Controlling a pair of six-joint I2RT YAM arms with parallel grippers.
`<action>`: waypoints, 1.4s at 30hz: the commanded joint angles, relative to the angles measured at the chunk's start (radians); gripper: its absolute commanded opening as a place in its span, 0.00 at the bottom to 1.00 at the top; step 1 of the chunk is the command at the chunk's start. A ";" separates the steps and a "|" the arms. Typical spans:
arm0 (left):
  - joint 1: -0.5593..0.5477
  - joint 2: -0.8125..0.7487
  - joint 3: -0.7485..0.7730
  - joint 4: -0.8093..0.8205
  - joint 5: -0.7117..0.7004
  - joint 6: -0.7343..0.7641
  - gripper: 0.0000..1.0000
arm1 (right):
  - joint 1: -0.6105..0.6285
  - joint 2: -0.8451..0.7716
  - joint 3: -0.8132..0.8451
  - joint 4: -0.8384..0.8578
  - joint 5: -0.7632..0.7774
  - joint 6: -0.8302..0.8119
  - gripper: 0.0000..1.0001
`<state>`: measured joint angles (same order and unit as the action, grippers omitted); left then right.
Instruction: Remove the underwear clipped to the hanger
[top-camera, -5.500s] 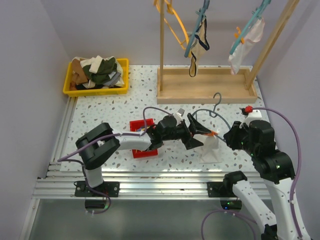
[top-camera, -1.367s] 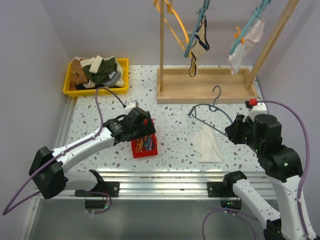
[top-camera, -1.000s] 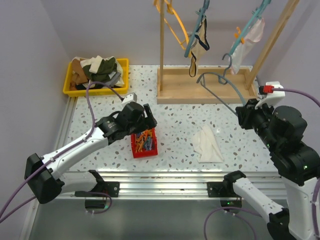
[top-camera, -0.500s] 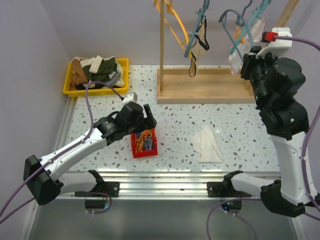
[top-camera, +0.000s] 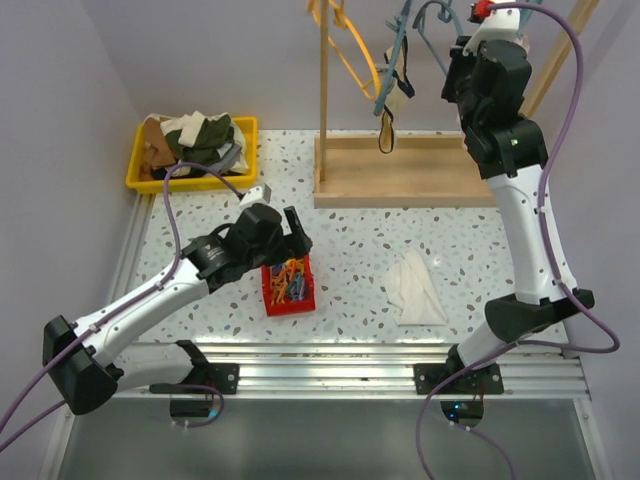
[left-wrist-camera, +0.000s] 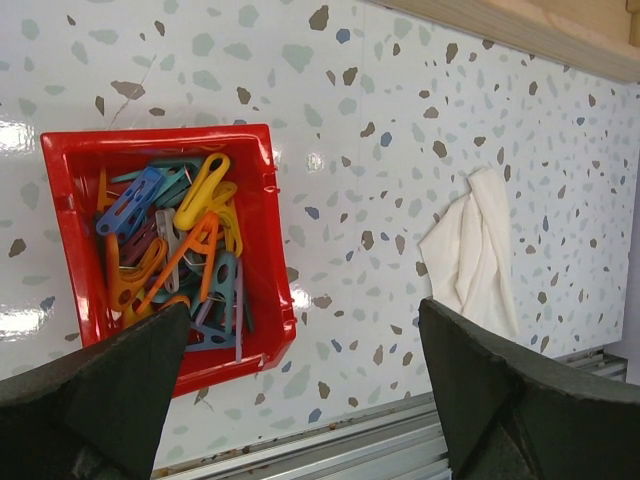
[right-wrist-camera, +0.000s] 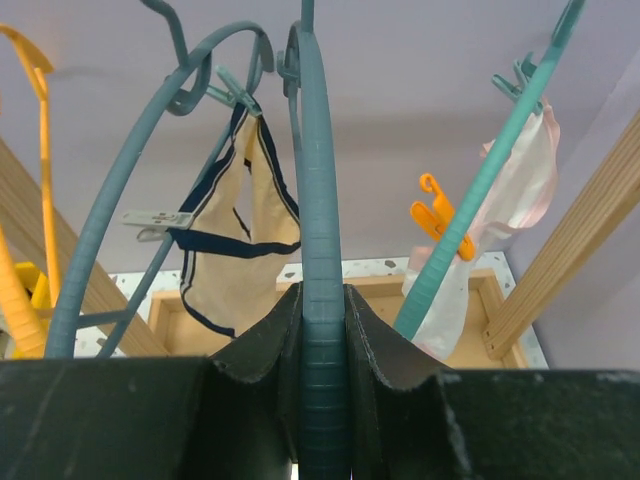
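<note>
Underwear (top-camera: 415, 288), white and crumpled — loose on the table (top-camera: 360, 215), lower right of centre in the top view, touched by neither gripper. Just left of it, a red bin (left-wrist-camera: 268, 230) full of coloured clips (left-wrist-camera: 190, 250). Left gripper (left-wrist-camera: 300, 335) above the bin, fingers spread wide, holding nothing. Farther back, upper left, a yellow tray (top-camera: 190, 184) heaped with clothes. At the top, a wooden rack (top-camera: 410, 185); right gripper (right-wrist-camera: 323, 300) raised there, fingers pinched tight on a teal hanger (right-wrist-camera: 320, 150). Beside it, a cream pair (right-wrist-camera: 240, 235) with navy trim — clipped to a second hanger (right-wrist-camera: 65, 300).
</note>
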<state>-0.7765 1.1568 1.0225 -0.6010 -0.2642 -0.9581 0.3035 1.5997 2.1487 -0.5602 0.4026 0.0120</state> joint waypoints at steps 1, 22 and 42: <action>0.011 -0.032 -0.010 0.020 -0.003 -0.001 1.00 | -0.039 -0.009 0.059 0.060 -0.036 0.052 0.00; 0.014 -0.071 -0.016 0.081 0.058 0.042 1.00 | -0.060 -0.299 -0.226 -0.161 -0.137 0.207 0.98; -0.274 0.926 0.697 0.179 0.244 0.354 1.00 | -0.060 -0.871 -0.826 -0.719 -0.154 0.503 0.98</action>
<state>-1.0126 1.9793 1.5929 -0.3752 0.0322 -0.6571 0.2432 0.7776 1.3064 -1.2037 0.2348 0.4622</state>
